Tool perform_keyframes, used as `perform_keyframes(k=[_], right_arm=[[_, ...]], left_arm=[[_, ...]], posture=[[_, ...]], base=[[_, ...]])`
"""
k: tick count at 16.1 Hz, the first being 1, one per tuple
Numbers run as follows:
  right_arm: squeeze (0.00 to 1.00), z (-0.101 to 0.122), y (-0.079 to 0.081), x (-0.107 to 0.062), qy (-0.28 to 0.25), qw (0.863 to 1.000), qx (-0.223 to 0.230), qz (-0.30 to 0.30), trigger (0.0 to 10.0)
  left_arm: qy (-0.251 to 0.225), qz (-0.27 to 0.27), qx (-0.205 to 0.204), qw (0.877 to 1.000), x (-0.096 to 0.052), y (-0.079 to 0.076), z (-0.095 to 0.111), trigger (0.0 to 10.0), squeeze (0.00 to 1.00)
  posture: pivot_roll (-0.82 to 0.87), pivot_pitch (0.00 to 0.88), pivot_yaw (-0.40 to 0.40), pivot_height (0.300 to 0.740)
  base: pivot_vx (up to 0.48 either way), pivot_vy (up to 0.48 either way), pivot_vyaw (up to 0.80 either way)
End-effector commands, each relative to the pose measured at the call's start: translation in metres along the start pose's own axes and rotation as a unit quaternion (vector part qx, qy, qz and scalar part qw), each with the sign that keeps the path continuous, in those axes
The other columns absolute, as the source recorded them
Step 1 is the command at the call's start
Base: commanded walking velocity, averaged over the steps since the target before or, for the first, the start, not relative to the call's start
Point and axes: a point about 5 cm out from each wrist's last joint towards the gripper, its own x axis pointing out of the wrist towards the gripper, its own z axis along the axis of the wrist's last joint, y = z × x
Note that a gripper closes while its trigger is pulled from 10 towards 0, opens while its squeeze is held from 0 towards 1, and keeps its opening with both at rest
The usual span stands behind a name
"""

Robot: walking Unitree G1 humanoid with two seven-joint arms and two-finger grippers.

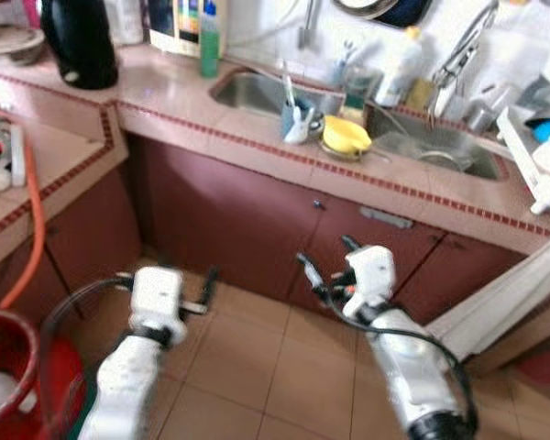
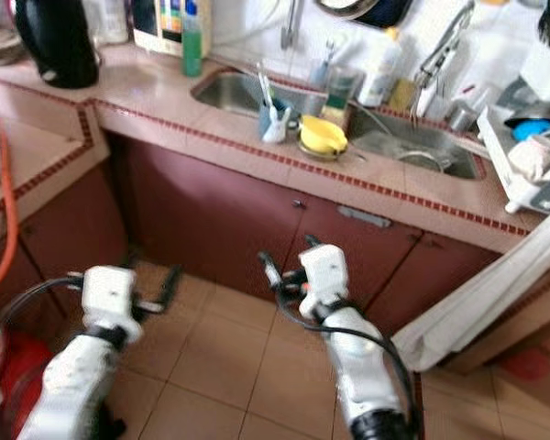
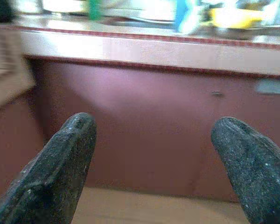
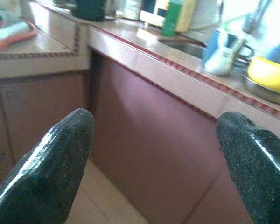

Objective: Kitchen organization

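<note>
- below, both arms hang low over the tiled floor (image 1: 257, 385) in front of the dark red cabinet doors (image 1: 238, 229), well short of the counter (image 1: 165, 96).
- the left gripper (image 1: 208, 291) holds nothing, its two black fingers (image 3: 60, 168) spread wide apart and facing the cabinet front.
- the right gripper (image 1: 328, 261) is likewise spread apart and empty, pointing at the cabinet under the sink (image 1: 257, 92).
- on the counter's front edge, beside the sink, a blue cup (image 1: 293, 119) stands with utensils in it, and a yellow bowl (image 1: 346, 136) sits just beside it in a metal dish.
- along the counter's back edge stand a green bottle (image 1: 209, 41) and a black kettle (image 1: 78, 41), the kettle near the inner corner.
- a white dish rack (image 1: 541, 174) sits at the counter's right end.
- an orange hose (image 1: 32, 211) runs off the side counter down to a red gas cylinder (image 1: 27, 385) on the floor beside the left arm.
- a white cloth curtain hangs by the cabinets to the right of the right arm.
</note>
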Motion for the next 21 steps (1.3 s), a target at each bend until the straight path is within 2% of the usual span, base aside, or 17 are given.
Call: perform_keyframes(k=[1, 14, 21], right_arm=[[0.00, 0.002, -0.010, -0.002, 0.000, 1.000, -0.007, -0.016, 10.0], [0.00, 0.011, -0.017, 0.007, -0.014, 1.000, -0.011, -0.024, 10.0], [0.00, 0.016, -0.022, 0.010, -0.022, 0.999, -0.017, -0.027, 10.0]], left_arm=[[-0.021, -0.017, 0.008, 1.000, 0.004, -0.010, 0.009, 10.0, 0.00], [-0.028, -0.012, -0.003, 1.000, 0.016, -0.008, 0.018, 10.0, 0.00], [-0.034, -0.014, -0.010, 0.999, 0.019, -0.007, 0.021, 10.0, 0.00]], posture=[[0.07, 0.000, -0.120, 0.740], [0.07, 0.000, -0.117, 0.740], [0.07, 0.000, -0.119, 0.740]], base=[[0.000, 0.000, 0.00], [0.000, 0.000, 0.00], [0.302, 0.000, 0.00]])
